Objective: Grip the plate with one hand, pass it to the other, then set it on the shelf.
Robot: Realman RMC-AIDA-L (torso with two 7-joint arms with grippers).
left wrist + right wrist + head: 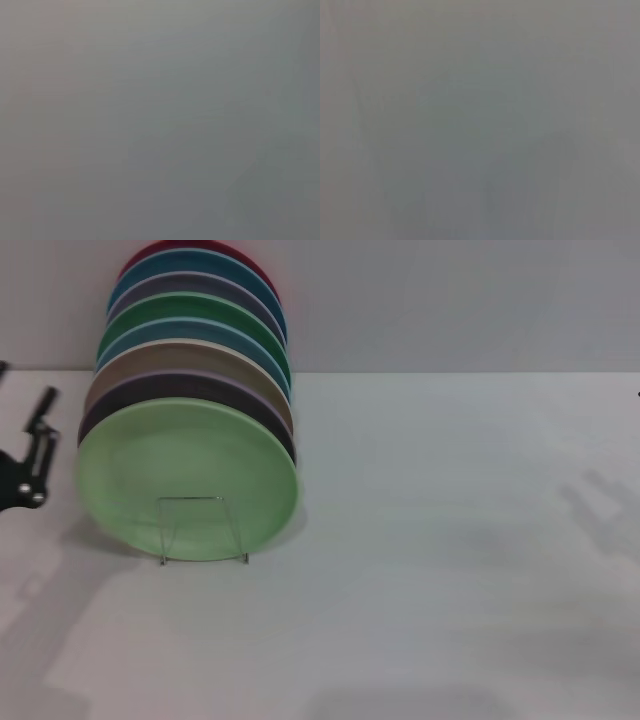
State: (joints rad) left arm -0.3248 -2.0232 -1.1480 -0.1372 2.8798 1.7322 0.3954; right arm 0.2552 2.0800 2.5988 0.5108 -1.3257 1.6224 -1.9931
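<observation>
The pale mint-green plate (190,480) stands on edge at the front of a leaning row of plates, left of centre in the head view. Its lower rim rests in the thin wire rack (203,531), whose bent front bracket crosses the plate's face. My left gripper (35,445) is black and shows partly at the far left edge, a short way left of the plate and apart from it. It holds nothing. My right gripper is out of view. Both wrist views show only a plain grey surface.
Behind the mint plate lean several more plates: dark purple (125,398), tan, teal, darker green (190,310), blue and red (165,250). They reach back to the grey wall. The white table (450,570) spreads to the right, with an arm's shadow (600,505) on it.
</observation>
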